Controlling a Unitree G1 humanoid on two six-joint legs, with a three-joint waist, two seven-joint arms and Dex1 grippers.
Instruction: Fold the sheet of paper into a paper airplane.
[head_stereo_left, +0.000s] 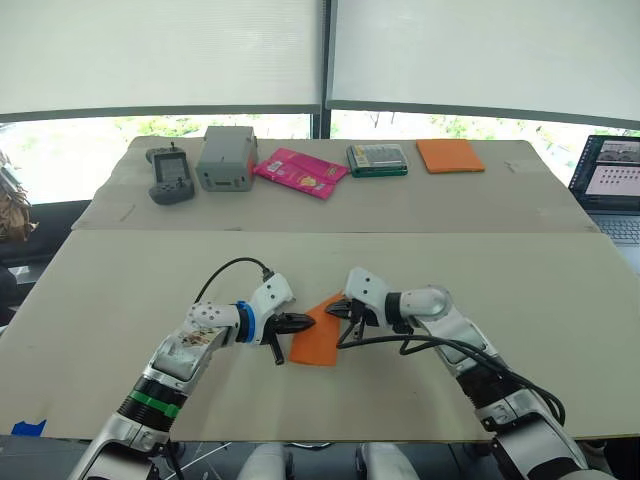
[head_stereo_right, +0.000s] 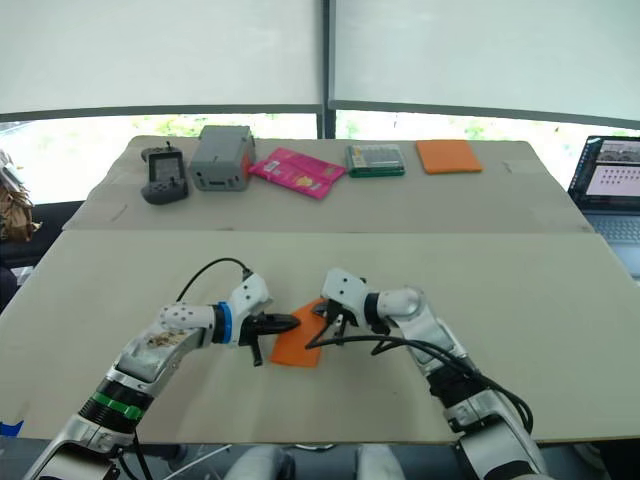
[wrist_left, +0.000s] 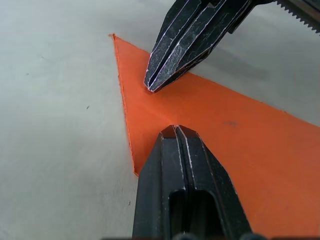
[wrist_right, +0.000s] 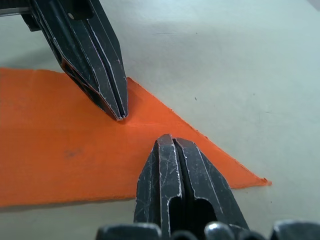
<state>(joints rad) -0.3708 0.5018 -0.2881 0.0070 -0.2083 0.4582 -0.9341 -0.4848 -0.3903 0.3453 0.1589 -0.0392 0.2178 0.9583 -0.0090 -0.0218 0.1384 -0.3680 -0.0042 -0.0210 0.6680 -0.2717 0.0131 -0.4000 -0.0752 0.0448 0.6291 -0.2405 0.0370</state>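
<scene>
The sheet of paper (head_stereo_left: 316, 345) lies flat on the near table as a bright orange pointed wedge, its point (wrist_left: 114, 36) towards the far side. My left gripper (head_stereo_left: 308, 322) comes in from the left, shut, its tip (wrist_left: 175, 129) resting on the paper's top face. From the right, my right gripper (head_stereo_left: 330, 311) is also shut, tip (wrist_right: 167, 137) down on the paper close to the pointed end. The two tips face each other a small gap apart, and neither holds the paper between its fingers.
On the far table stand a handheld controller (head_stereo_left: 170, 175), a grey box (head_stereo_left: 226, 158), a pink packet (head_stereo_left: 300, 172), a green-rimmed case (head_stereo_left: 377, 159) and a thick orange pad (head_stereo_left: 450, 155). A laptop (head_stereo_left: 612, 185) sits at the far right. Cables loop off both wrists.
</scene>
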